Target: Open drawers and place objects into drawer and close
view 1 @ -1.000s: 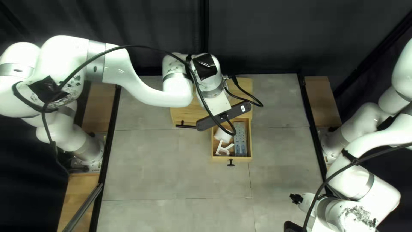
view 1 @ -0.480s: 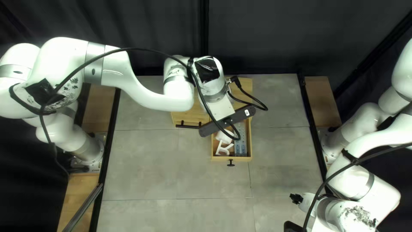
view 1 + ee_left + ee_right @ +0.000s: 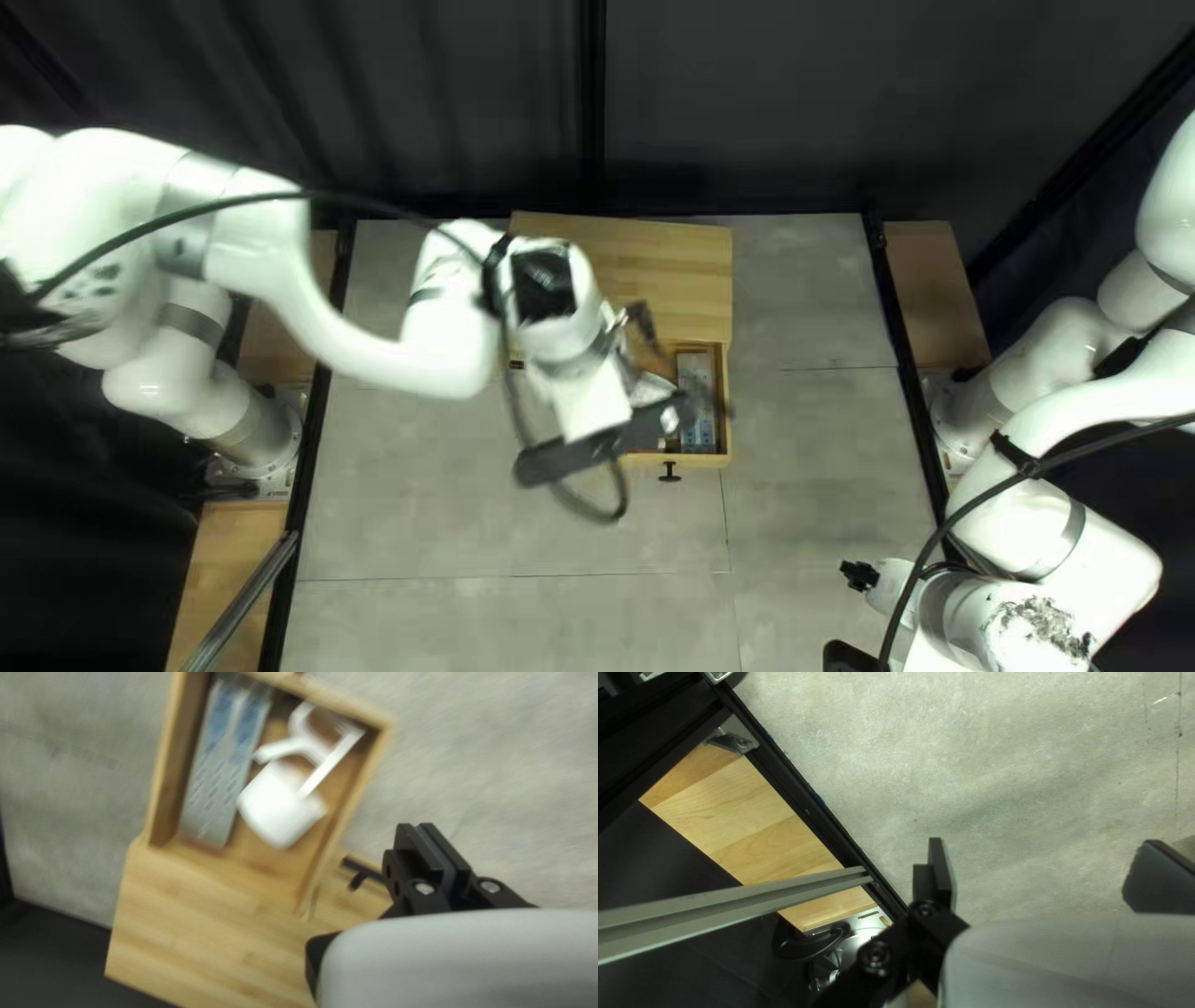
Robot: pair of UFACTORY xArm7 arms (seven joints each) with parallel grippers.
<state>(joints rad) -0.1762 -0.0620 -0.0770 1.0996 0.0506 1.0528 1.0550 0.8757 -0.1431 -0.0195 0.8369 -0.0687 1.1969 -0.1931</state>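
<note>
Lying in drawer (image 3: 168, 790), letter (image 3: 334, 761), seemingly beyond left tool (image 3: 591, 398)

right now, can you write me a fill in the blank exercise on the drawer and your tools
The white letter in the drawer is a capital ____.
The bar handle near that drawer is coloured ____.
My left tool is not open but ____.
My right tool is not shut but ____.

Missing words: R; black; shut; open

Left arm (image 3: 436, 336) now farther left
</note>
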